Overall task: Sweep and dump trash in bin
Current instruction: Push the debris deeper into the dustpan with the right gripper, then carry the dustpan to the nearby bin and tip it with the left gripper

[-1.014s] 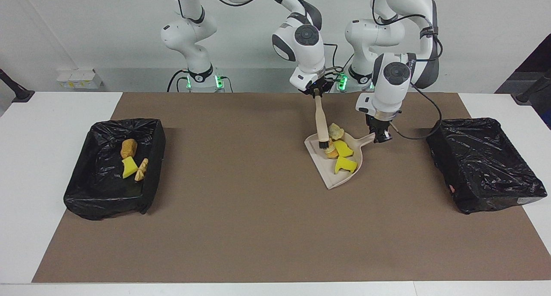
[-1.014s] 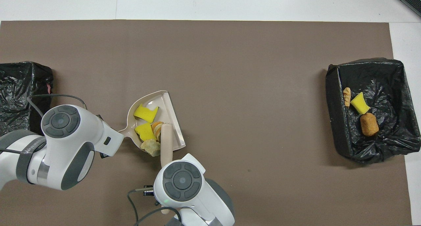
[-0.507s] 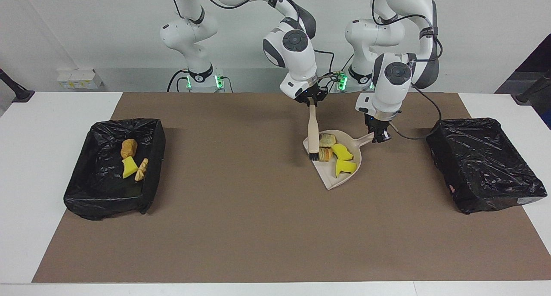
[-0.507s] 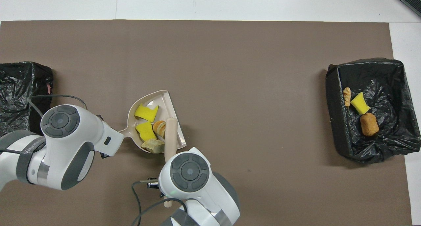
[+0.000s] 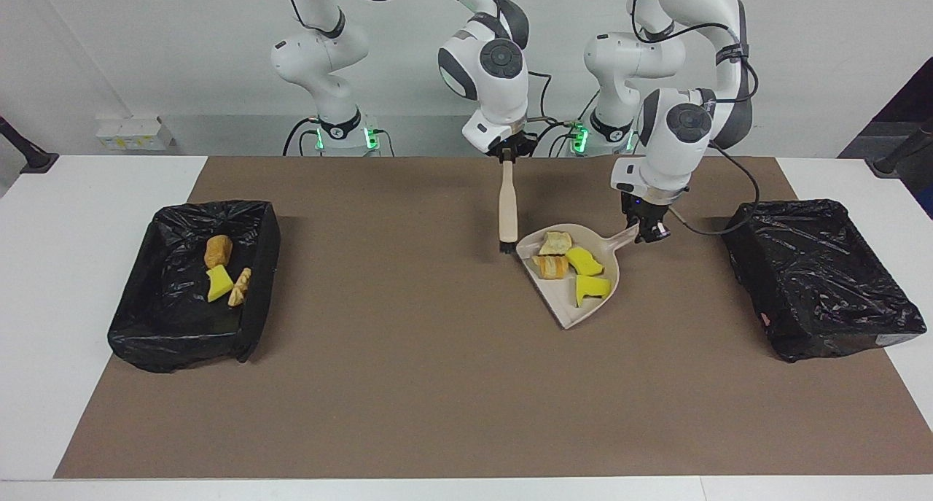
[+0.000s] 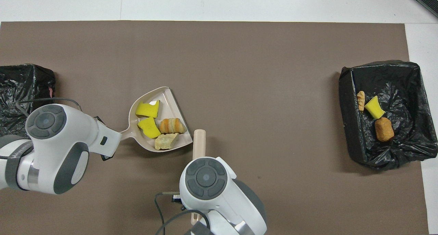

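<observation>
One high camera faces the robots across the table; another looks steeply down from above them, sharing the brown mat.

Overhead: left gripper hidden under its own wrist, only the dustpan handle pokes out. Right gripper also hidden under its wrist; brush shows just a short beige stretch, bristles covered. Bin at left arm's end cut by the picture's edge and partly covered by the arm. Facing view: that bin shows only crumpled black liner, inside unreadable. Both arms' upper links cut off at the top.
</observation>
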